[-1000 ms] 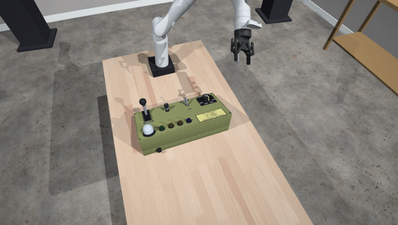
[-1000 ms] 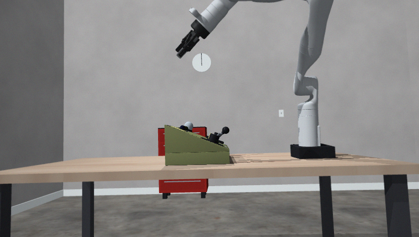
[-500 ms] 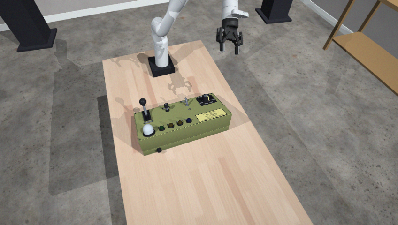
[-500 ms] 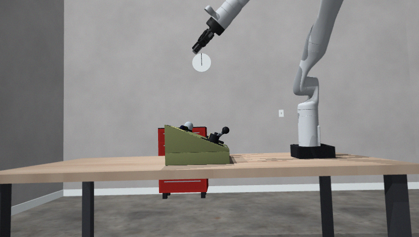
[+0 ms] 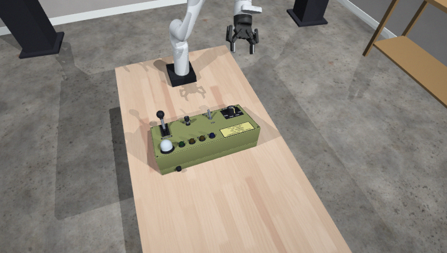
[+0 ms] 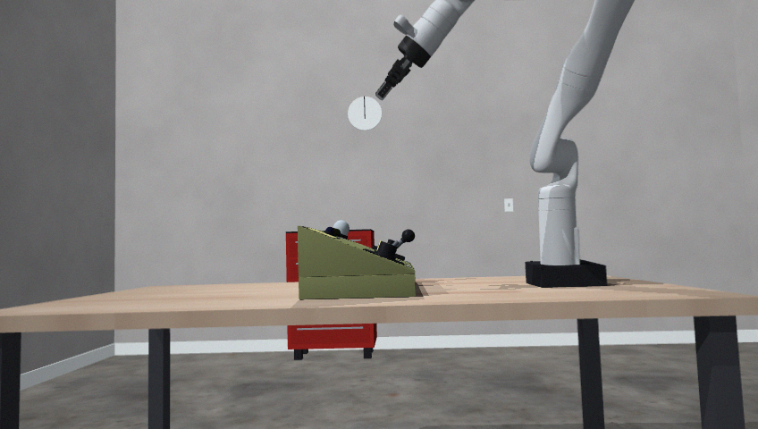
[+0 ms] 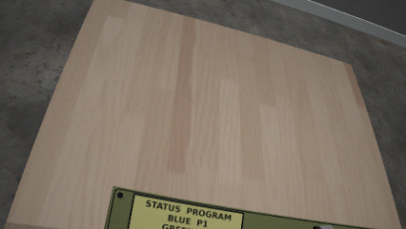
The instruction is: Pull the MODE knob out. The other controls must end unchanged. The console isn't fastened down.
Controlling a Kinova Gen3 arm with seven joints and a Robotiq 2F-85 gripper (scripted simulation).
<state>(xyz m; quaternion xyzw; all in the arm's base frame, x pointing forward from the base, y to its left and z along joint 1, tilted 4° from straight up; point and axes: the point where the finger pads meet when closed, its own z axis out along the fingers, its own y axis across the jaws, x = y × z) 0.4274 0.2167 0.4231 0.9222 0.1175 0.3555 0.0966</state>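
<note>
An olive console (image 5: 216, 153) (image 6: 345, 265) (image 7: 278, 222) sits across the middle of the wooden table (image 5: 219, 203) (image 6: 159, 303) (image 7: 191, 95). Its sloped top carries a black-ball lever (image 5: 160, 114), a white dome button (image 5: 166, 145), a row of small coloured buttons, a small black stemmed knob (image 5: 187, 119), a toggle switch (image 5: 209, 114), a rotary selector (image 5: 231, 110) and a yellow label plate (image 5: 236, 128) (image 7: 186, 217). Another small black knob (image 5: 178, 168) sticks out of the front face. I cannot read which knob is marked MODE. My gripper (image 5: 242, 50) (image 6: 382, 94) is open and empty, high above the table behind the console's right end.
The arm's black base (image 5: 181, 76) (image 6: 565, 273) stands at the table's far end. A red drawer cabinet (image 6: 329, 334) stands behind the table. A wooden shelf (image 5: 414, 59) stands off to the right, and black pillars stand on the floor at the back.
</note>
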